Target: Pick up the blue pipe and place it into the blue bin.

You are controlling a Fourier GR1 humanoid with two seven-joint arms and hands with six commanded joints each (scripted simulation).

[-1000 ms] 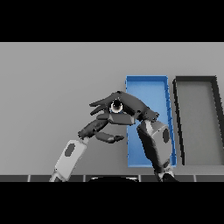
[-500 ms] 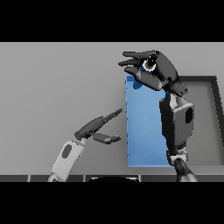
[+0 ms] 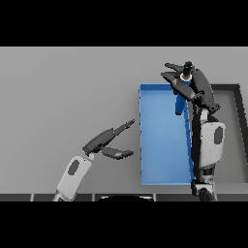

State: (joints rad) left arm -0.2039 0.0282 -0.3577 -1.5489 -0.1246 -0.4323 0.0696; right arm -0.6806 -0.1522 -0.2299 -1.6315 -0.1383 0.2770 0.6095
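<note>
Fingers of the right hand [image 3: 193, 87] are curled round the blue pipe [image 3: 180, 100], which is held upright over the far right part of the blue bin [image 3: 160, 145]. Nothing is seen lying inside that bin. A dark bin [image 3: 232, 140] is set just beside it. The left hand [image 3: 107, 144] is held open over the table [image 3: 68, 97]. No writing can be seen.

pipe [image 3: 179, 101] over bin [image 3: 160, 145]; tray [image 3: 231, 145] right of bin
</note>
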